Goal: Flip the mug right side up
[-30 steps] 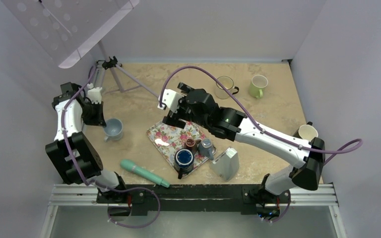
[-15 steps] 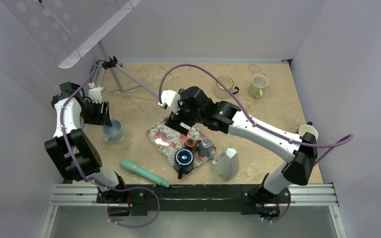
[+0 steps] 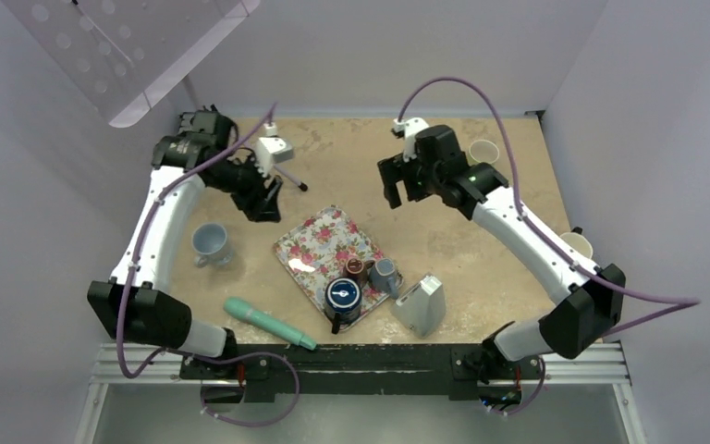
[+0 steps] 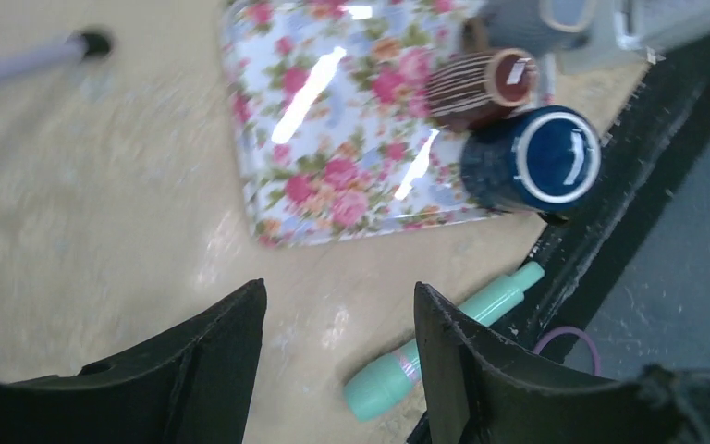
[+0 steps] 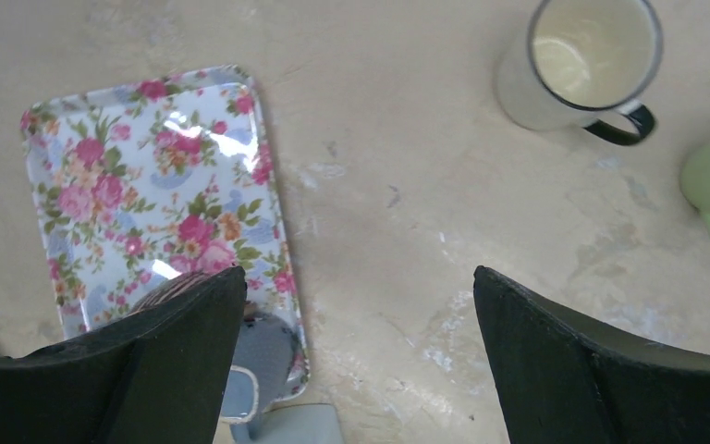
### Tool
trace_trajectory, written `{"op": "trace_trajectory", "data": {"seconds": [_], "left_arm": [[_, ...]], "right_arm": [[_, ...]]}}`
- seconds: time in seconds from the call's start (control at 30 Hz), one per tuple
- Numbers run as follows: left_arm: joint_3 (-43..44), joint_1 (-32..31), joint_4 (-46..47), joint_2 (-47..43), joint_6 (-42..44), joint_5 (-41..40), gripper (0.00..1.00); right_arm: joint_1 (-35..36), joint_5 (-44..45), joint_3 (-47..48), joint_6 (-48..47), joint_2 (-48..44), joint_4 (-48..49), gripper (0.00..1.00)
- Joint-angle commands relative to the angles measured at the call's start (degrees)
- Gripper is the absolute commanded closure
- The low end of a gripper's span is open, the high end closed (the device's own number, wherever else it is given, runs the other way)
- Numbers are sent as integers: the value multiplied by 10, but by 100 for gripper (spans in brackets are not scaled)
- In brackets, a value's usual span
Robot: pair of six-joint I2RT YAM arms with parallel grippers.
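A dark blue mug (image 3: 342,295) (image 4: 530,159) stands bottom up on the near corner of a floral tray (image 3: 314,242) (image 5: 102,185). Beside it on the tray stand a brown striped cup (image 3: 356,268) (image 4: 483,87) and a grey mug (image 3: 385,275) (image 5: 257,356). A pale blue mug (image 3: 210,242) stands upright on the table at the left. My left gripper (image 3: 263,208) (image 4: 339,287) hangs open above the table left of the tray, holding nothing. My right gripper (image 3: 397,194) (image 5: 360,270) is wide open and empty above bare table behind the tray.
A teal torch (image 3: 268,324) (image 4: 444,342) lies near the front rail. A grey carton (image 3: 421,305) stands right of the tray. A white enamel mug (image 5: 582,60), a green mug (image 3: 483,157) and a cream mug (image 3: 573,245) stand at the back and right.
The left gripper opened, left the pale blue mug and swung up toward the back middle. The right arm pulled away from over the tray toward the back right.
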Motion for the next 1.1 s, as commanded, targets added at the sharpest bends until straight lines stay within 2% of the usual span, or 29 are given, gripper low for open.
{"op": "trace_trajectory", "data": {"seconds": [0.0, 0.13, 0.23, 0.27, 0.43, 0.57, 0.7, 0.93, 1.07], "left_arm": [[75, -163, -94, 28, 75, 9, 37], [110, -334, -93, 69, 144, -14, 36], [96, -461, -26, 93, 215, -24, 35], [89, -488, 12, 104, 235, -24, 35], [131, -571, 69, 200, 288, 2, 30], [120, -600, 105, 240, 324, -1, 30], [91, -597, 148, 268, 335, -49, 36], [80, -582, 153, 301, 355, -76, 42], [71, -579, 156, 327, 372, -123, 44]], "right_arm": [[-75, -7, -4, 45, -44, 3, 5], [-148, -25, -17, 46, -81, 23, 5], [-178, -33, -35, 45, -104, 39, 5], [-185, -48, -43, 46, -109, 43, 5], [-190, -69, -87, 61, -142, 55, 5], [-192, -66, -121, 68, -175, 59, 5], [-193, -63, -134, 66, -196, 48, 5], [-195, -53, -134, 60, -229, 34, 5], [-196, -60, -138, 62, -238, 37, 4]]}}
